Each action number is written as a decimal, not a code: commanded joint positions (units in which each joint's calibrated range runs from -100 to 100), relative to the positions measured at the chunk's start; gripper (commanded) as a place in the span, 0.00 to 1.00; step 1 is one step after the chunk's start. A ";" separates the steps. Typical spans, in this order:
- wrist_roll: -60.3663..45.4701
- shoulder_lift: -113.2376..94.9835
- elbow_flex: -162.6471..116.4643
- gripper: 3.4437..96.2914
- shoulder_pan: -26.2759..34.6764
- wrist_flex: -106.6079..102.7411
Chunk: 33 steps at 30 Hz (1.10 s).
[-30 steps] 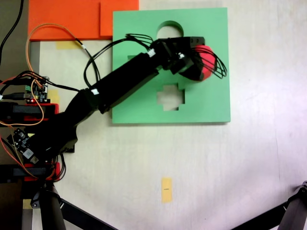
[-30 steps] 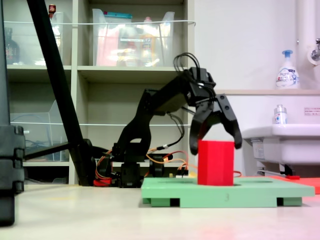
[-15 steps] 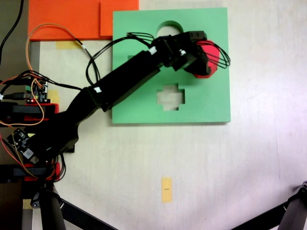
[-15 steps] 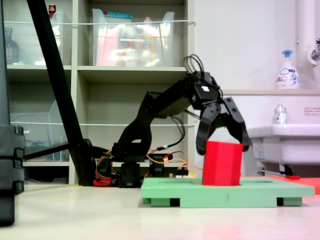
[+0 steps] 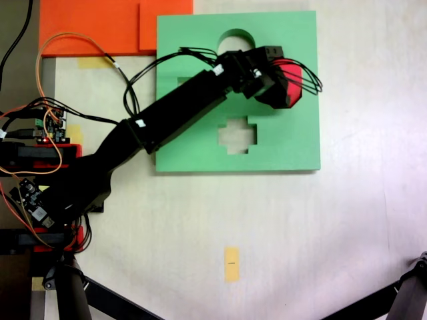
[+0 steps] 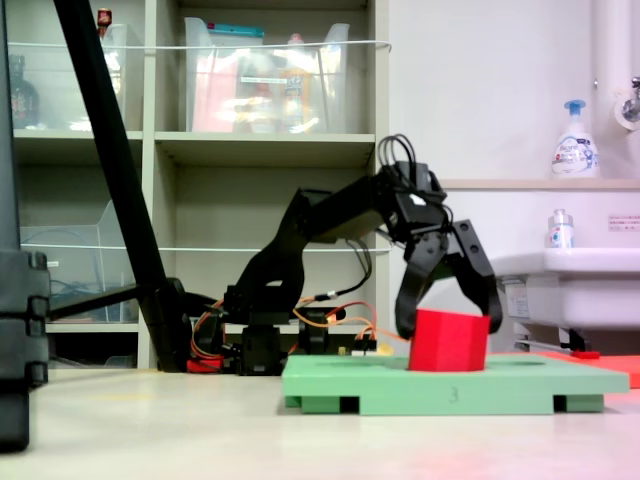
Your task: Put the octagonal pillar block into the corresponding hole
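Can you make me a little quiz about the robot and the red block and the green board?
1. True or false: the red block lies on the floor beside the green board.
2. What stands on the ledge above the sink in the second exterior view?
A. a pump bottle
B. a cup
C. a plant
3. In the second exterior view, the gripper's jaws stand ____ either side of the block.

Key: 1 false, it sits sunk into the board; 2 A; 3 spread.
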 commanded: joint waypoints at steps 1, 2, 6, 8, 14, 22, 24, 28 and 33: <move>-0.20 0.08 1.65 0.56 0.05 3.02; -0.05 0.08 1.55 0.57 0.05 2.15; 0.24 0.22 1.65 0.97 0.00 1.09; 0.10 -0.34 1.65 0.99 -0.24 0.23; 0.00 -12.35 1.65 0.99 -0.34 -2.57; -13.33 -51.04 1.65 0.97 -2.20 -8.15; -22.08 -61.23 1.45 0.88 -4.25 -9.69; -34.87 -73.38 1.55 0.63 -10.94 -1.89; -41.71 -72.13 -0.55 0.60 -17.63 8.41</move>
